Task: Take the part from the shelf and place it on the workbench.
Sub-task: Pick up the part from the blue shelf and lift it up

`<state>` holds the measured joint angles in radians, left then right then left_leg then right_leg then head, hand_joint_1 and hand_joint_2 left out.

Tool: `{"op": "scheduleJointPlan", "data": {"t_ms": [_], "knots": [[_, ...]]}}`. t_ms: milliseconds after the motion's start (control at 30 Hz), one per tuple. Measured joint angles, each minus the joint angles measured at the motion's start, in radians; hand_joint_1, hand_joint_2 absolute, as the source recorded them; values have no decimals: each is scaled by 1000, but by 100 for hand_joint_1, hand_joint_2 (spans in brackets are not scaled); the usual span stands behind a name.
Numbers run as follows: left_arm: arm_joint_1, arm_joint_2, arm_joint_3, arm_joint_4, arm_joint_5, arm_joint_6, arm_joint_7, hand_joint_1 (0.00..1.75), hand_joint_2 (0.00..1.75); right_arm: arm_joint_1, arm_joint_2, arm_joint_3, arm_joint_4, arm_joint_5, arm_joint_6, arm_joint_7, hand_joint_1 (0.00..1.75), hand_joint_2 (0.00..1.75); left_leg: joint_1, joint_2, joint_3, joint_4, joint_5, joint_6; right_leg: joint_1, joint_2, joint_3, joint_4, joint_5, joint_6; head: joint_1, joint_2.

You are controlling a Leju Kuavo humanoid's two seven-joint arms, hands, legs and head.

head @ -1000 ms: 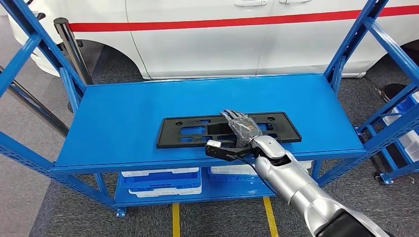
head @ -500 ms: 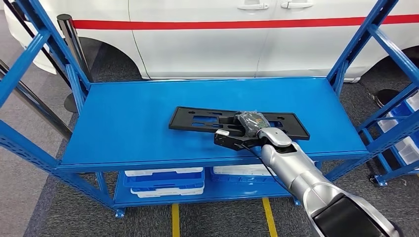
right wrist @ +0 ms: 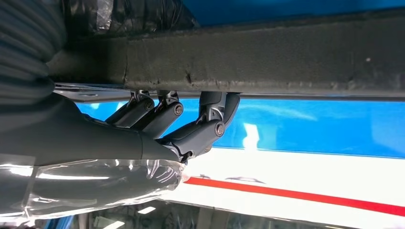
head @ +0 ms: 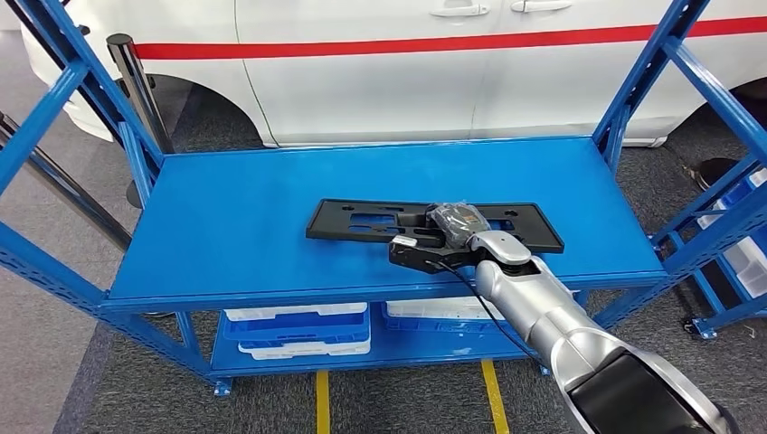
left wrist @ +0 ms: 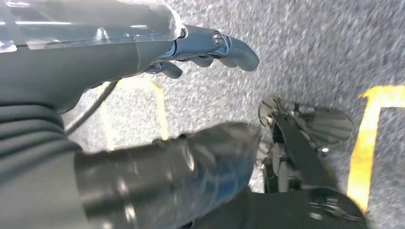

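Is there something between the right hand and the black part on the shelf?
Nothing visible does. The right hand is already on the part, with fingers curled around its edge, on the blue shelf.

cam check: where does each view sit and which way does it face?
Head view: high on the body, looking forward and down at the blue shelf and black part; right arm and right robot hand gripping the part.
Left wrist view: behind the hanging left robot hand, facing grey floor.
Right wrist view: behind the right robot hand, fingers curled on the part.
Shared: head and right wrist both show part and white car.
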<state>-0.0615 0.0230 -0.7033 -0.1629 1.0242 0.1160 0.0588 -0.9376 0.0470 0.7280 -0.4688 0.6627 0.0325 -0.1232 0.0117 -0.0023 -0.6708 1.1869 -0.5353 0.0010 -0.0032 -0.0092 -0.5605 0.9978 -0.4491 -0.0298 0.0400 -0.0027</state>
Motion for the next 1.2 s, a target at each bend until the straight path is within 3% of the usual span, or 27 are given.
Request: {"op": "scheduleJointPlan", "data": {"t_ms": [67, 100, 167, 233, 267, 367, 433, 533, 567, 600, 633, 733, 800, 900, 967, 1033, 1067, 1100, 1133, 1200], "knots": [[2, 0, 0, 0, 0, 9, 10, 0, 175, 2, 2, 0, 3, 5, -12, 3, 175, 175, 4, 0, -40, 95, -33, -7, 0, -2, -2, 1, 0, 0, 0, 0], [2, 0, -1, 0, 1, 17, 15, 0, 175, 4, 2, 0, 4, 13, -31, 11, 175, 175, 6, 0, -37, 93, -22, -10, -1, -2, -2, 2, 0, 0, 0, 0], [2, 0, -1, 0, 3, 32, 29, 0, 175, 15, 4, 0, 5, 43, -99, 38, 175, 175, 12, 1, 19, -13, 39, -15, -4, -2, -2, 8, -4, 6, 0, 0], [1, 0, -1, 0, 5, 36, 46, 0, 175, 33, 6, 0, 1, 83, -198, 69, 175, 175, 13, -2, 77, -127, 78, -13, -3, -1, -9, 22, -10, 18, 0, 0], [2, -1, -2, 0, 6, 33, 55, 0, 175, 47, 7, 0, -5, 105, -255, 83, 175, 175, 12, -4, 88, -151, 83, -9, -1, -1, -13, 28, -11, 25, 1, 0], [3, -4, -10, 0, 1, 13, 84, 0, 175, 117, 2, 0, -45, 189, -455, 118, 175, 175, 7, -5, 82, -156, 88, 10, -2, 1, -22, 35, -10, 40, 1, 0], [2, -7, -17, 0, -4, 5, 94, 0, 175, 172, -6, -4, -95, 280, -585, 146, 175, 175, 9, -2, 78, -161, 96, 23, -5, 4, -39, 73, -48, 48, 2, 0], [0, -13, -27, 0, -10, 2, 98, 0, 175, 259, -25, -30, -189, 424, -699, 185, 175, 175, 5, 0, 63, -163, 104, 36, -8, 5, -108, 249, -156, 57, 2, 0], [0, -14, -30, 0, -10, 2, 100, 0, 175, 285, -29, -41, -216, 451, -711, 191, 175, 175, 3, 0, 58, -163, 107, 38, -9, 5, -123, 293, -171, 57, 2, 0], [0, -16, -33, 0, -10, 2, 101, 0, 175, 307, -33, -50, -240, 472, -717, 195, 175, 175, 1, 0, 54, -163, 110, 40, -9, 5, -122, 306, -167, 56, 2, 0], [0, -17, -36, 0, -11, 2, 102, 0, 175, 326, -35, -58, -261, 488, -718, 198, 175, 175, -1, -1, 50, -162, 113, 40, -9, 5, -102, 279, -146, 53, 2, 0], [0, -21, -44, 0, -14, 1, 106, 0, 175, 369, -41, -92, -334, 585, -719, 216, 175, 175, -4, -2, 41, -161, 123, 35, -3, 5, 13, 83, -75, 37, 1, 0], [0, -24, -49, 0, -18, 0, 109, 0, 175, 393, -43, -121, -382, 677, -721, 233, 175, 175, -4, 1, 39, -163, 132, 23, 6, 6, 40, 24, -64, 31, 1, 0], [0, -27, -58, 1, -23, -1, 113, 0, 175, 426, -43, -154, -434, 778, -724, 253, 175, 175, -1, 3, 31, -160, 131, 5, 6, 5, 30, 13, -42, 16, 1, 0], [-1, -28, -64, 2, -25, -1, 115, 0, 175, 447, -43, -169, -461, 804, -724, 260, 175, 175, 0, 3, 9, -104, 66, -2, 1, 2, 15, 7, -23, 0, 0, 0], [-2, -28, -68, 2, -25, -1, 116, 0, 175, 465, -43, -185, -484, 809, -724, 261, 175, 175, 1, 2, -24, 17, -28, -6, 4, 0, -8, 8, -7, -8, -2, 0], [-2, -28, -70, 2, -25, -1, 117, 0, 175, 472, -43, -192, -491, 809, -724, 261, 175, 175, 1, 2, -35, 75, -55, -9, 6, 0, -22, 10, 1, -9, -2, 0], [-2, -28, -70, 2, -25, -1, 117, 0, 175, 479, -43, -198, -497, 809, -724, 260, 175, 175, 1, 2, -34, 109, -60, -10, 7, 0, -36, 14, 9, -9, -2, 0], [-2, -28, -71, 2, -25, -1, 118, 0, 175, 485, -43, -202, -501, 808, -724, 258, 175, 175, 1, 2, -17, 110, -45, -10, 7, 0, -50, 19, 16, -8, -2, 0], [-3, -28, -71, 2, -25, -2, 119, 0, 175, 495, -43, -209, -510, 806, -724, 252, 175, 175, 1, 2, 64, 10, 4, -7, 7, 1, -77, 33, 27, -4, -2, 0]]}}
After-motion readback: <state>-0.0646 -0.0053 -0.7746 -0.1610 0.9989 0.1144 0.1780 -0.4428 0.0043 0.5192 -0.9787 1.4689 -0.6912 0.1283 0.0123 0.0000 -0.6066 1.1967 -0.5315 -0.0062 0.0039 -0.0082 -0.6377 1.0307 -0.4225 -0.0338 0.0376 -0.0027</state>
